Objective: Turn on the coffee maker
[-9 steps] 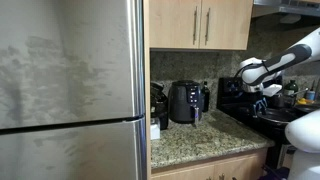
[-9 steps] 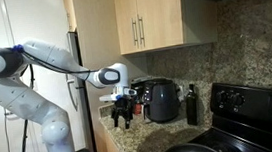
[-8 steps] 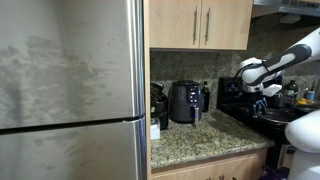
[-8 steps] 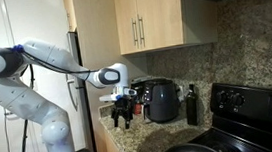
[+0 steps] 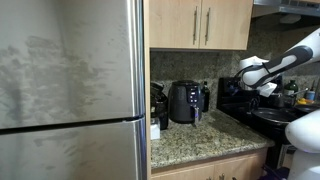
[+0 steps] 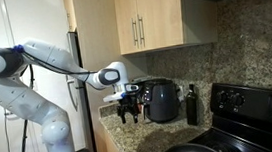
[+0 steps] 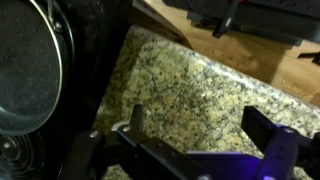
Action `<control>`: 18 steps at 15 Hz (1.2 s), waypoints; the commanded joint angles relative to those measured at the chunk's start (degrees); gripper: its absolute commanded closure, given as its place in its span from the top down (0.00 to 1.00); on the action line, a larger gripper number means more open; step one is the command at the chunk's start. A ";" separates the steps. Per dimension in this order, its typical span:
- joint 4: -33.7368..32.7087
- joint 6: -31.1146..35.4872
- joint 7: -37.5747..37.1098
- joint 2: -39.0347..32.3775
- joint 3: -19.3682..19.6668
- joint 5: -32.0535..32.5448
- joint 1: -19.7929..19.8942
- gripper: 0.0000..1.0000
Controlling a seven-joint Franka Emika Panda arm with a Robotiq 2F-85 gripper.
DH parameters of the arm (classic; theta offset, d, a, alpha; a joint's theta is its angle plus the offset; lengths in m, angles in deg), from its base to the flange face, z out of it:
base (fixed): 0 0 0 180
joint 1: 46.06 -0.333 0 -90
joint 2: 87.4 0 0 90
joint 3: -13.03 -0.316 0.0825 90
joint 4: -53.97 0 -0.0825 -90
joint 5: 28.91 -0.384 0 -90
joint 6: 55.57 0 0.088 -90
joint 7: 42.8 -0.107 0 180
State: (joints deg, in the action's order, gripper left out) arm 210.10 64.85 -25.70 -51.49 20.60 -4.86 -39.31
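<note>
The air fryer [image 5: 187, 102] is a glossy black, rounded box that stands on the granite counter against the back wall; it also shows in an exterior view [image 6: 160, 100]. My gripper [image 6: 130, 113] hangs above the counter's front edge, a short way in front of the air fryer and apart from it. In an exterior view it shows below the white wrist [image 5: 263, 96]. In the wrist view the gripper [image 7: 200, 135] is open and empty, with speckled granite between its fingers.
A steel fridge [image 5: 70, 90] fills one side. A smaller dark item with a white label [image 5: 157, 112] stands beside the air fryer. A dark bottle [image 6: 190, 105] and the black stove [image 6: 251, 105] are on its other side. A dark pan [image 7: 28, 60] lies near the gripper. Wooden cabinets [image 6: 151, 19] hang overhead.
The gripper has shifted slightly toward the air fryer and a little upward. Nothing else has moved.
</note>
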 commanded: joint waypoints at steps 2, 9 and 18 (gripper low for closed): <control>3.61 15.68 1.66 0.67 3.91 -4.72 -2.41 1.00; 2.01 14.58 0.87 -2.58 2.54 -6.31 -2.89 1.00; 0.72 27.38 2.39 -9.83 5.60 -35.93 -14.52 1.00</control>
State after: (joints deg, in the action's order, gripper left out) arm 210.86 92.49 -23.85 -61.29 27.43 -40.03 -54.96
